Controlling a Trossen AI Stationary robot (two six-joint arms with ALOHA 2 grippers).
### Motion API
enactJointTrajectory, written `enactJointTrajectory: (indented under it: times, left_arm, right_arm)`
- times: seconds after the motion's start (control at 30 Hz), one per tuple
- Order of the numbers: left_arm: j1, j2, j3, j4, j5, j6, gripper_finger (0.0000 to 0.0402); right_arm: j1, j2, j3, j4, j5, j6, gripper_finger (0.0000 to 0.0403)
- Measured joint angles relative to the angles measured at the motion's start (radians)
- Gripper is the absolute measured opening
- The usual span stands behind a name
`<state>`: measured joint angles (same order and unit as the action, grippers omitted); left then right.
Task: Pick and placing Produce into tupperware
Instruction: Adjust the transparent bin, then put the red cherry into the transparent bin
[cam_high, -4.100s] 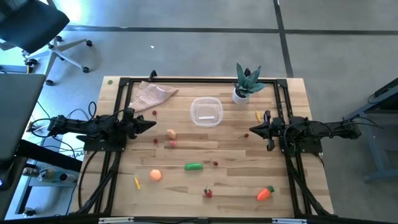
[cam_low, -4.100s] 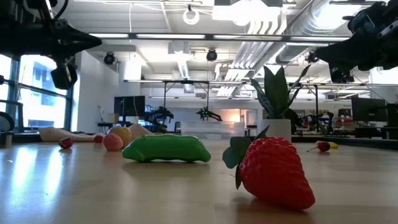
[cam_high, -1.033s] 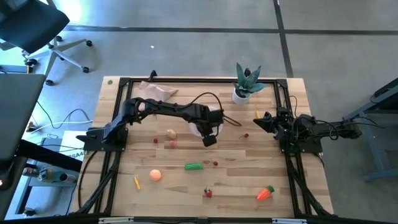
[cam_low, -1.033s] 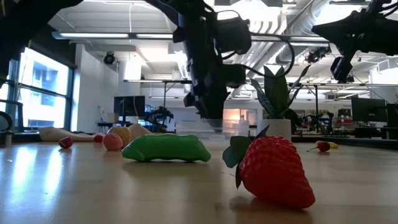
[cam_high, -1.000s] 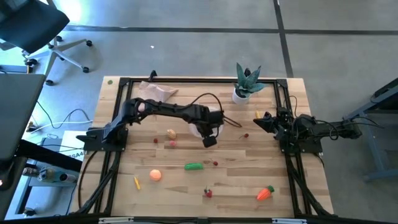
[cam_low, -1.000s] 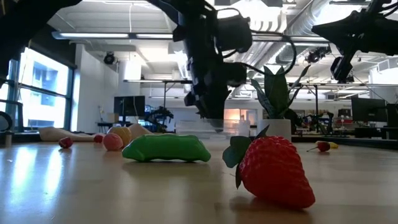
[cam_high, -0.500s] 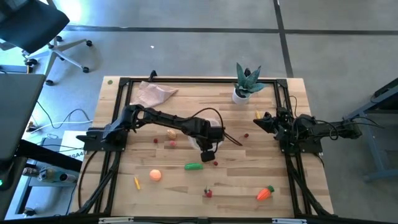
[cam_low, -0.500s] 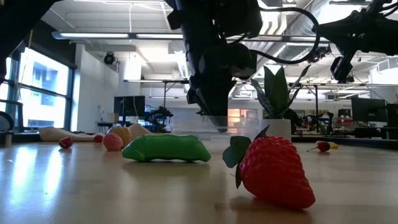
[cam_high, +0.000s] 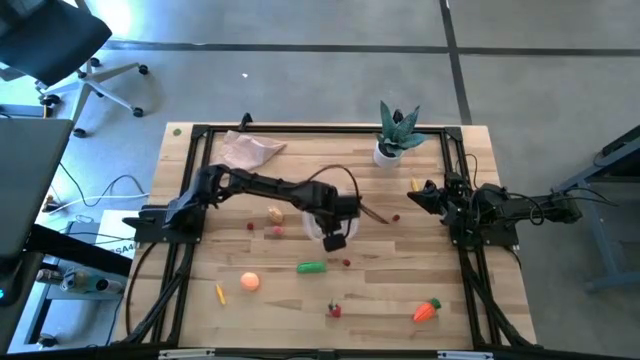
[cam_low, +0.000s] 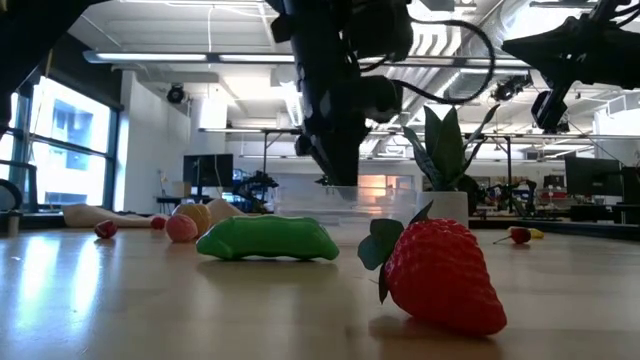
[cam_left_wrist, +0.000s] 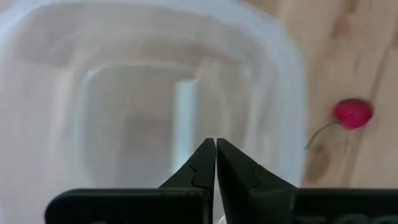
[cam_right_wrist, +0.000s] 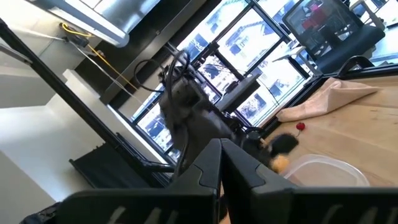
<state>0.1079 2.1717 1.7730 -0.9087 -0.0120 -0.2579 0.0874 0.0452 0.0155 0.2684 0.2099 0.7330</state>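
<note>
L gripper (cam_high: 335, 240) shut and empty over the tupperware (cam_left_wrist: 168, 93), now shifted twd the green pepper (cam_high: 311, 267); nxt I move L gripper away, R gripper (cam_high: 413, 198) parked shut at its side.

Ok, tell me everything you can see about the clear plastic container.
The container is see-through, cloudy plastic, squarish with rounded corners, open-topped and apparently empty. It sits upright near the middle of the table. The left gripper, shut, is just over it. A small red cherry-like piece lies just beside it, not touching.
</note>
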Motion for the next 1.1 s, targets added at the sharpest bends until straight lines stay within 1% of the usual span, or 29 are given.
enactJointTrajectory:
  times: [0.07, 0.13, 0.23, 0.27, 0.33, 0.4, 0.47, 0.5, 0.6, 0.73, 0.9, 1.0, 1.1]
  left_arm:
    - [0.018, -0.004, 0.062, -0.046, -0.001, 0.02, 0.0005]
    - [0.04, -0.02, 0.134, -0.131, -0.004, 0.046, 0.0005]
    - [0.061, -0.039, 0.259, -0.177, -0.032, 0.08, 0.0005]
    - [0.069, -0.047, 0.3, -0.216, -0.044, 0.095, 0.0005]
    - [0.078, -0.061, 0.398, -0.243, -0.071, 0.125, 0.0005]
    - [0.089, -0.084, 0.493, -0.324, -0.114, 0.156, 0.0005]
    - [0.093, -0.109, 0.583, -0.348, -0.154, 0.18, 0.0005]
    - [0.1, -0.137, 0.583, -0.349, -0.173, 0.192, 0.0005]
    - [0.118, -0.251, 0.528, -0.305, -0.18, 0.205, 0.0005]
    - [0.159, -0.374, 0.51, -0.355, -0.173, 0.183, 0.0005]
    - [0.192, -0.471, 0.443, -0.405, -0.175, 0.148, 0.0005]
    - [0.202, -0.525, 0.337, -0.427, -0.157, 0.123, 0.0005]
    - [0.216, -0.578, 0.164, -0.419, -0.112, 0.079, 0.0005]
  right_arm:
    - [0.0, 0.0, 0.0, -0.003, -0.001, 0.0, 0.0]
    - [0.0, 0.0, 0.0, -0.005, -0.002, 0.0, 0.0]
    - [0.0, 0.0, 0.0, -0.008, -0.003, 0.0, 0.0]
    - [0.0, 0.0, 0.0, -0.009, -0.003, 0.0, 0.0]
    - [0.0, 0.0, 0.0, -0.01, -0.003, 0.0, 0.0]
    - [0.0, 0.0, 0.0, -0.014, -0.003, 0.0, 0.0]
    - [0.0, -0.001, 0.0, -0.018, -0.003, 0.0, 0.0]
    - [0.0, 0.002, 0.0, -0.017, -0.003, 0.0, 0.0]
    - [0.0, 0.001, 0.0, -0.02, -0.003, 0.0, 0.0]
    - [0.0, -0.001, 0.0, -0.021, -0.003, 0.0, 0.0]
    - [0.0, -0.001, 0.0, -0.022, -0.003, 0.0, 0.0]
    - [0.0, -0.001, 0.0, -0.022, -0.003, 0.0, 0.0]
    - [0.0, -0.001, 0.0, -0.021, -0.003, 0.0, 0.0]
